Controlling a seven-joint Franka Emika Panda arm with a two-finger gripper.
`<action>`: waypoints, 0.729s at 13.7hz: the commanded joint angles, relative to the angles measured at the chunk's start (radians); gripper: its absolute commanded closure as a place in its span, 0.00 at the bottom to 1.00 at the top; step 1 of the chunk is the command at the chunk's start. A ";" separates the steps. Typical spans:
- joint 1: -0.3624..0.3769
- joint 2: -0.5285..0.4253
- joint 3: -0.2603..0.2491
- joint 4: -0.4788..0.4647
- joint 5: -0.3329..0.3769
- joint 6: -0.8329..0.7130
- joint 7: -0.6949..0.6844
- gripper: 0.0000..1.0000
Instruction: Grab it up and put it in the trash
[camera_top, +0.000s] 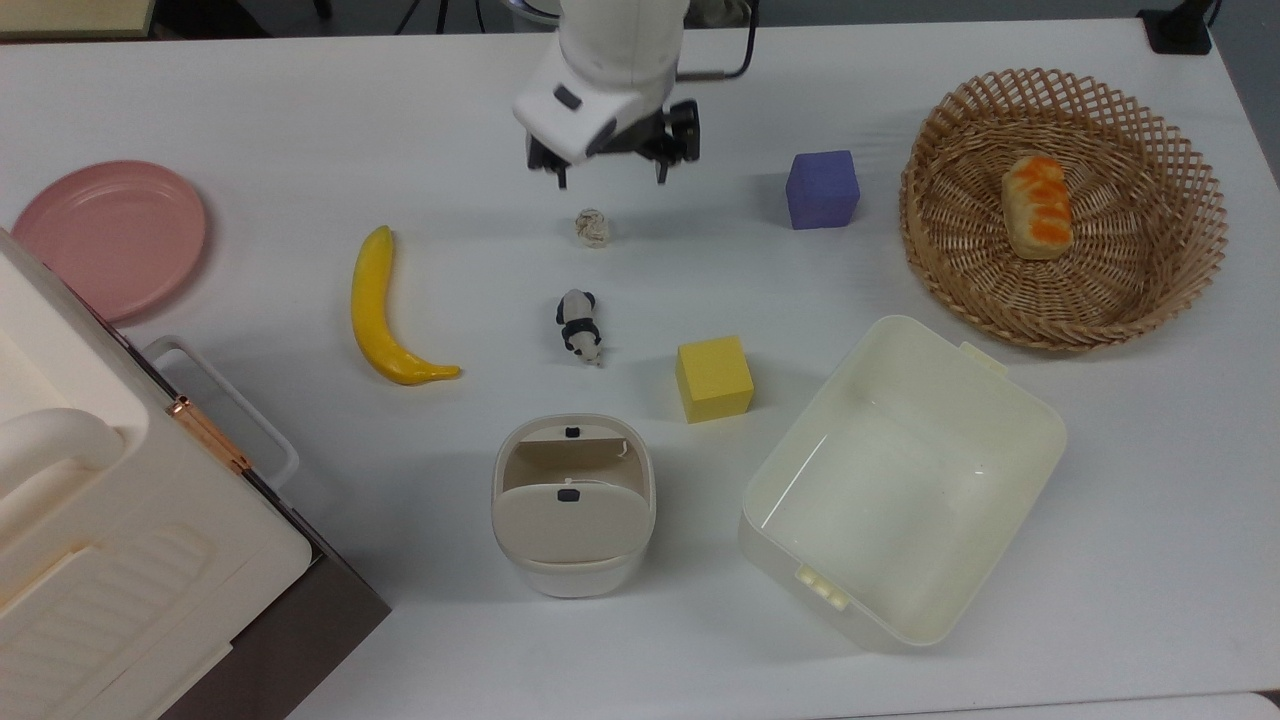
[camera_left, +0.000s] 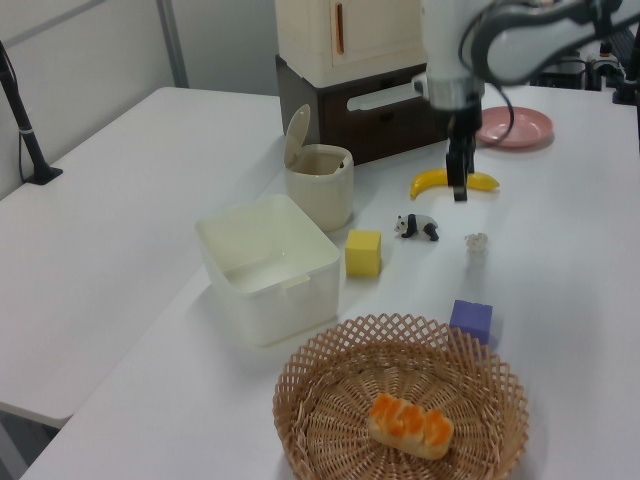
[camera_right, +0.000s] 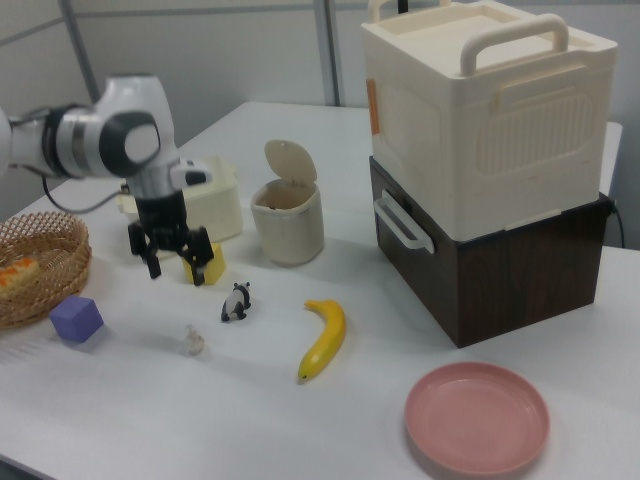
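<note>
I am holding my gripper (camera_top: 610, 176) with fingers spread wide and empty above the small, wrinkly paper ball (camera_top: 592, 228) on the smooth white table (camera_top: 300, 130).

On the white table (camera_top: 300, 120) around one small cream bin (camera_top: 573, 505) with a swing-flap lid, the count is as follows. One crumpled paper ball (camera_top: 592, 228) and one black-and-white panda figurine (camera_top: 579, 325) lie beyond the bin, toward the top view's upper edge. One yellow banana (camera_top: 384, 313) and one pink plate (camera_top: 110, 235) lie to the bin's left in the top view. Two foam cubes lie to its right: one yellow (camera_top: 713, 379), one purple (camera_top: 822, 189). One larger cream tub (camera_top: 900, 480) sits just right of the bin. One wicker basket (camera_top: 1065, 205) holds one orange-striped bread roll (camera_top: 1037, 205). One cream lidded box (camera_top: 90, 560) rests on one dark brown cabinet (camera_right: 500, 250). One robot gripper (camera_top: 610, 165) hangs above the table.
</note>
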 joint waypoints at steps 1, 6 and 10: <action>0.014 0.018 -0.002 -0.120 0.001 0.139 -0.008 0.00; 0.031 0.064 -0.002 -0.187 -0.036 0.234 -0.009 0.04; 0.017 0.092 -0.006 -0.189 -0.048 0.288 -0.032 0.41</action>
